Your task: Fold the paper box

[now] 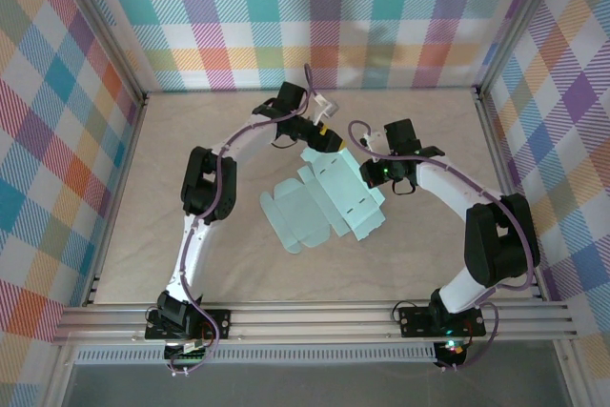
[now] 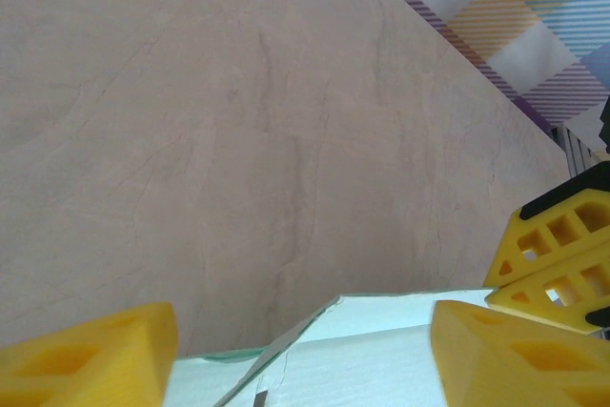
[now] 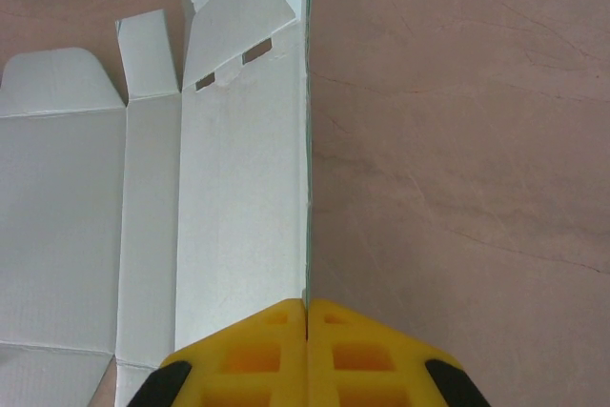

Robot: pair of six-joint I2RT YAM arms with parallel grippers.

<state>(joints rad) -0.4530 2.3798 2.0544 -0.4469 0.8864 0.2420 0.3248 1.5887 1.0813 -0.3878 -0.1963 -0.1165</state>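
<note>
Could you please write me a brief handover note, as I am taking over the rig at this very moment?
Left gripper: open, straddling the far end of the paper box, gripping nothing.
Right gripper: shut on the box's right-hand edge strip, which stands upright and shows edge-on in the right wrist view.
Paper box: in the middle of the table, otherwise a flat sheet with its panels and flaps spread out.
Done: one edge strip raised.
Left: fold the other panels, tuck the tabs, close the box.
</note>
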